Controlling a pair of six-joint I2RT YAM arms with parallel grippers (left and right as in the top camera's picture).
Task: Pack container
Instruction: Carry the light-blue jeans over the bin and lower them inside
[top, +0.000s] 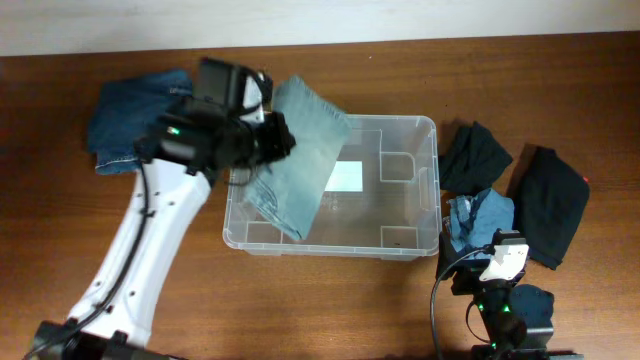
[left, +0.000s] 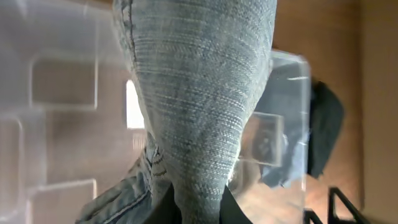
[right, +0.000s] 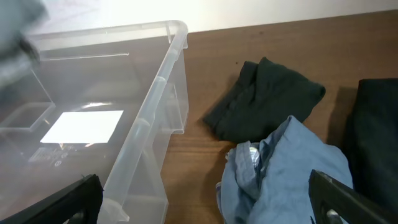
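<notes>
Two arms at the table, and the left one has the load. The left gripper (top: 265, 140) is closed hard on a pale denim garment (top: 300, 160). In the left wrist view its dark fingers (left: 163, 208) pinch the cloth from both sides, with no gap showing. The denim hangs in a long fold, draped over the end of the container (top: 420, 130) nearest that arm. Its lower edge lies down inside against the front wall.

So the container sits at mid-table, directly under and ahead of those closed fingers. Its clear walls (left: 292, 124) show past the cloth. The white label (top: 346, 176) on the base is half covered by the denim from above.

Over to the right gripper (right: 205, 199), low at the front edge of the table (top: 330, 300). Its fingers (right: 68, 199) are spread wide apart and are holding nothing. From there the container lies ahead and to the left. Its rounded corner and rim (right: 155, 93) run away from the left-hand finger, though whether they touch I cannot tell.

Straight ahead between the open fingers lies a light blue garment (right: 286, 168), crumpled just beside the container's wall. Beyond it is a black garment (top: 475, 155), and a second black piece (top: 550, 205) lies farther out. A dark blue denim pile (top: 130, 125) sits behind the left arm, apart from the container.
</notes>
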